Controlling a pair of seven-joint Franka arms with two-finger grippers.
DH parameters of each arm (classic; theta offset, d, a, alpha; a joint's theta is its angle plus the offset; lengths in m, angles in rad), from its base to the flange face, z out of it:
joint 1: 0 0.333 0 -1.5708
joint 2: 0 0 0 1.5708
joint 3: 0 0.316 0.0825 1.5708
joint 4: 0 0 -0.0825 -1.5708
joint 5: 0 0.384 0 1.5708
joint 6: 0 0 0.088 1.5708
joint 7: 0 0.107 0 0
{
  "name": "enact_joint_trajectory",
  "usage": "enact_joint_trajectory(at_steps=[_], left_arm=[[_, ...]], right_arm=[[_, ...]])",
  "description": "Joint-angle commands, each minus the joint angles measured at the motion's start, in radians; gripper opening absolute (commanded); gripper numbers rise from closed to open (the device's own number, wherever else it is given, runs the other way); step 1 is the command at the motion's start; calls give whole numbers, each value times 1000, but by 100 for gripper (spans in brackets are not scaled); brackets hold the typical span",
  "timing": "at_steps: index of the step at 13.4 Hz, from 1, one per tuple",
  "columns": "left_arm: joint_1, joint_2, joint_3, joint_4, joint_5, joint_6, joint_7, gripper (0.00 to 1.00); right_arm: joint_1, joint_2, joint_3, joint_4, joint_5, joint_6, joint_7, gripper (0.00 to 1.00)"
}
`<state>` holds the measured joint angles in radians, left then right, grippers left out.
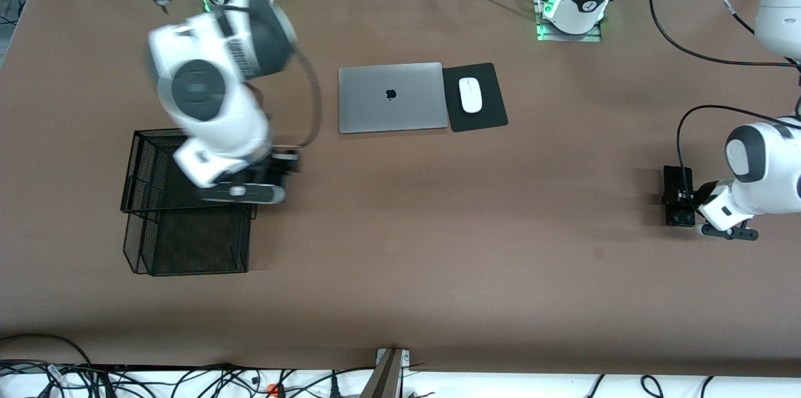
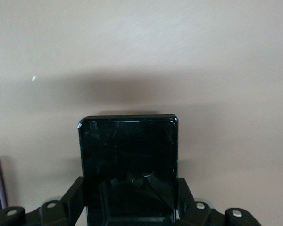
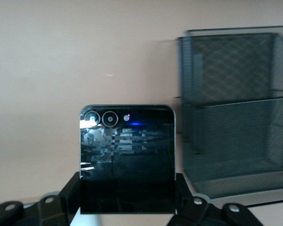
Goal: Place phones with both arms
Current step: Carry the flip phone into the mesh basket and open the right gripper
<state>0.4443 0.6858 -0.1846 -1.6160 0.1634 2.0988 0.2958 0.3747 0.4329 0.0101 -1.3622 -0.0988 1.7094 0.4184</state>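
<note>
My left gripper (image 1: 679, 199) (image 2: 129, 188) hangs low over bare table at the left arm's end, shut on a squarish black phone (image 1: 674, 182) (image 2: 127, 155) by its two side edges. My right gripper (image 1: 278, 166) (image 3: 127, 188) is over the edge of the black mesh basket (image 1: 134, 166) at the right arm's end, and the arm shows blurred. It is shut on a squarish glossy phone (image 3: 127, 150) with two round lenses, held by its sides. In the front view that phone is lost in the blur.
The mesh basket (image 3: 236, 117) has two tiers and stands close beside the right gripper. A closed grey laptop (image 1: 391, 97) and a white mouse (image 1: 470, 95) on a black pad (image 1: 485, 119) lie mid-table toward the robots' bases.
</note>
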Motion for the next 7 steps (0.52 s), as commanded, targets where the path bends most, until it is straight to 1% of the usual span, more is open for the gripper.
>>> enact_joint_trajectory(at_steps=[1,3,4,5,7], left_arm=[[-27,-20,-73,114,-16,-175,-50,35],[-80,-20,-125,146,-15,-198,-69,36],[-126,-20,-128,160,-16,-198,-85,36],[-171,-19,-128,166,-24,-198,-122,36],[-273,-16,-128,165,-118,-197,-249,36]], right_arm=[[0,-219,-154,-346,46,157,-186,0],[1,-285,-261,-507,67,270,-277,0],[0,-304,-310,-573,67,327,-324,0],[0,-306,-365,-616,74,367,-393,0],[0,-269,-450,-659,138,436,-518,0]])
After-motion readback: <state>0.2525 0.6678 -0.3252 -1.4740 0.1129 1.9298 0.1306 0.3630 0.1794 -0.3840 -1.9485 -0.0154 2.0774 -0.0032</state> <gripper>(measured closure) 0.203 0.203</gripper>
